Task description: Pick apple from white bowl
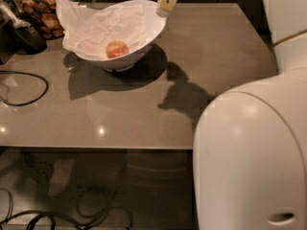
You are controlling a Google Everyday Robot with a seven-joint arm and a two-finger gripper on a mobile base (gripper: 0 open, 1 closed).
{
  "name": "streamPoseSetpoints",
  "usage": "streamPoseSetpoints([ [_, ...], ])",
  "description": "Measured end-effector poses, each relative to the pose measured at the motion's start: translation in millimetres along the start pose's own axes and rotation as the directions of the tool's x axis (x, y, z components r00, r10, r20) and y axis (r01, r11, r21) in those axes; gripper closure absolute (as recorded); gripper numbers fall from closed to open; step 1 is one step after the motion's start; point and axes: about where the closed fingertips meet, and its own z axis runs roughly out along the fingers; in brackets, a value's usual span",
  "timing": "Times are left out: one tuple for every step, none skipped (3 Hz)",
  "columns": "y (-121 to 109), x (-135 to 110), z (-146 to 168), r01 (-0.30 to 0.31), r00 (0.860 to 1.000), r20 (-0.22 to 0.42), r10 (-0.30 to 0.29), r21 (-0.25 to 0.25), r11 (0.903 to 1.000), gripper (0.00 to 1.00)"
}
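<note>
Hovering near white bowl (140,51), end effector (164,9); apple (117,49) orange-red.

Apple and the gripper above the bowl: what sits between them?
In the camera view, only crumpled white paper lining the bowl lies between the apple and the gripper, which hangs over the bowl's rim.

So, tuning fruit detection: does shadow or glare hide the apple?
Camera view: the small orange-red apple sits unshadowed in the paper-lined white bowl; the beige gripper above the bowl's rim casts its shadow on the glossy grey table.
</note>
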Motion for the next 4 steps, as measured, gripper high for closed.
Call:
streamPoseSetpoints([
  [-7,-10,21,-0.002,1.0,0.01,0.002,-0.016,0.9999,0.0],
  [-18,-21,35,0.013,0.999,0.045,-0.013,0.004,0.9999,0.0],
  [-19,-42,59,0.045,0.996,0.08,-0.043,-0.025,0.9987,0.0],
  [-17,-56,79,0.068,0.993,0.103,-0.063,-0.054,0.9962,0.0],
])
